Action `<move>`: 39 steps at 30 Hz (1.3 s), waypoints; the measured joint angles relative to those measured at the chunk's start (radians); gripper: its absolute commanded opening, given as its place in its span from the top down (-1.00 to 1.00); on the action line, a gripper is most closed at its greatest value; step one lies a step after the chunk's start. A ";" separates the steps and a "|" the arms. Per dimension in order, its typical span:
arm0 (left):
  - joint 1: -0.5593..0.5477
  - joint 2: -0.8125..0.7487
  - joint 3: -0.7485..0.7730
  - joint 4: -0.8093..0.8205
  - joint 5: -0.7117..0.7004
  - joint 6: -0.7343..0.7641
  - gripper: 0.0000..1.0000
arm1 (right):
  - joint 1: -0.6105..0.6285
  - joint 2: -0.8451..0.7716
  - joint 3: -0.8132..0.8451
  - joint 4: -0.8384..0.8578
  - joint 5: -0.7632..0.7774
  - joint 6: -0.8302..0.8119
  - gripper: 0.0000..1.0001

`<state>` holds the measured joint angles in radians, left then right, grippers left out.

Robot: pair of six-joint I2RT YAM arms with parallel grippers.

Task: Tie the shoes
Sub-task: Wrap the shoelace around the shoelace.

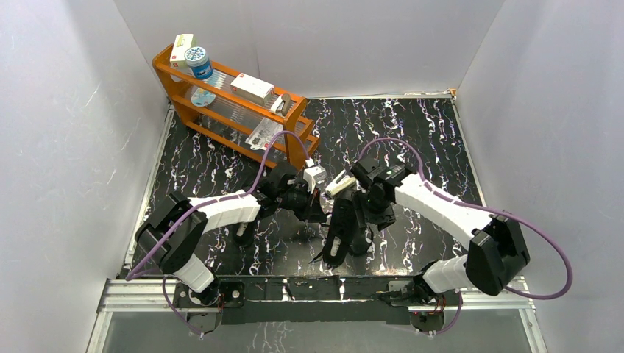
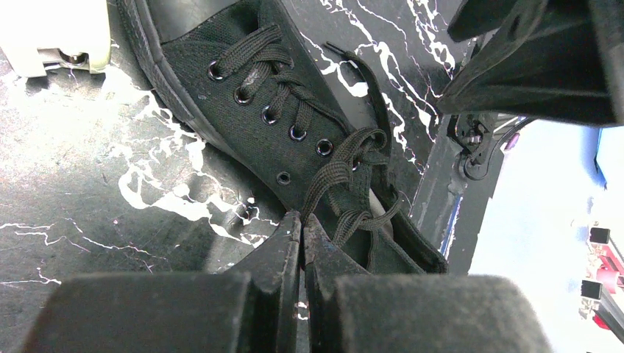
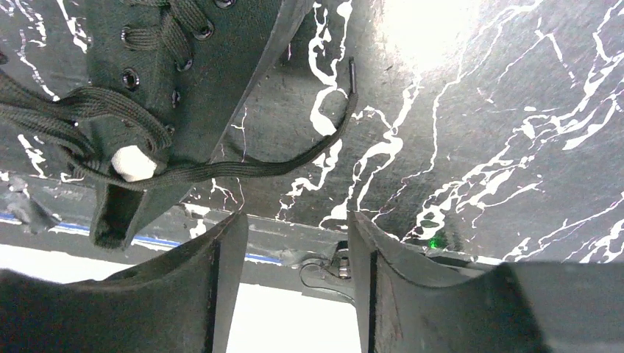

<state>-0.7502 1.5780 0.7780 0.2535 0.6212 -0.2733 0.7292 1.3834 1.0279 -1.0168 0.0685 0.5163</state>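
The overhead view alone shows both arms meeting over one black shoe [image 1: 342, 228] in the middle of the marbled table [image 1: 412, 140], with an orange rack [image 1: 168, 73] well apart at the far side; from up there the fingertips are lost in the dark cluster and their state cannot be read. The left wrist view supplies that: the left gripper [image 2: 302, 220] has its jaws pressed together; the shoe lies just beyond the tips, its toe pointing away, its eyelet row running down towards them; the knotted laces [image 2: 338, 173] sit just to one side of the tips, and one strand comes down to meet them; whether it is nipped between the jaws cannot be told. The right wrist view gives what the left does not: the right gripper [image 3: 294, 243] has its jaws spread, with nothing between them; the shoe lies beyond and to the side of one finger, not touching; a loose lace end curves out from the knot across the bare table ahead of the gap, its tip lying farthest from the jaws.
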 measured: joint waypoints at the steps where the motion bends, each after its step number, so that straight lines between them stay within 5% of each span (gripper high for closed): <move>1: 0.000 0.000 0.000 0.000 0.000 0.001 1.00 | -0.019 -0.012 0.001 0.001 -0.012 -0.031 -0.23; 13: 0.000 0.000 0.000 -0.003 0.000 0.012 1.00 | -0.069 -0.239 -0.002 0.219 -0.290 -0.397 -0.22; 20: 0.000 0.000 0.000 -0.015 0.000 0.015 1.00 | -0.069 -0.227 -0.029 0.274 -0.351 -0.529 -0.19; 29: 0.000 0.000 0.000 -0.014 0.000 0.011 1.00 | -0.069 -0.151 -0.039 0.319 -0.429 -0.546 -0.01; 39: 0.000 0.000 0.000 -0.014 -0.002 0.011 1.00 | -0.054 -0.162 -0.173 0.411 -0.528 -0.381 -0.15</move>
<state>-0.7502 1.5780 0.7784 0.2390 0.6197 -0.2626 0.6750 1.2217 0.8547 -0.6056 -0.4599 0.1349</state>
